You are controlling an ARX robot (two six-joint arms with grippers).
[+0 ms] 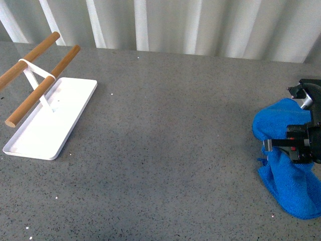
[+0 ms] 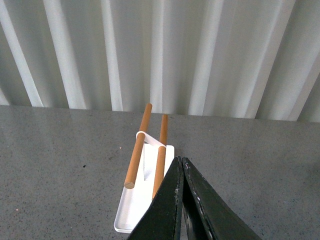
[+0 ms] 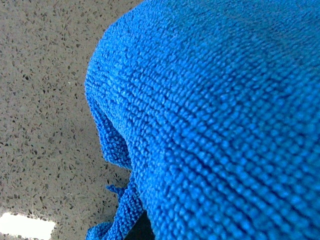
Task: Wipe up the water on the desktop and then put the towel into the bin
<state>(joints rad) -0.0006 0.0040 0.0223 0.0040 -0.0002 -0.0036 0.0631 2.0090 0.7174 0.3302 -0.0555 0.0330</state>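
Bunched blue towel fills the near right corner of the front view, gathered in the right pincer, whose black jaws are closed on a fold about midway along the cloth. In the right wrist view the towel covers about two thirds of the picture, with speckled grey counter beside it. One lobe of cloth humps up on the far side of the jaws and a longer one droops on the near side. The bundle's long axis therefore runs near to far, with its loose end pointing at the near edge. I cannot tell whether that end touches the counter, and no white tag shows. The left pincer appears only in its own wrist view, closed to a thin seam with nothing between its fingers. It faces a white tray at the far left that carries a rack of two wooden rods, well apart from the towel. No puddle is clear to me on the counter, and no bin is in view. The step in hand looks like the wipe itself. To do it well, the arm would need to lower until the cloth lies flat under light pressure. It should then sweep leftward in overlapping strokes with the grip kept firm so the fold does not slip, and it should stop short of the tray.
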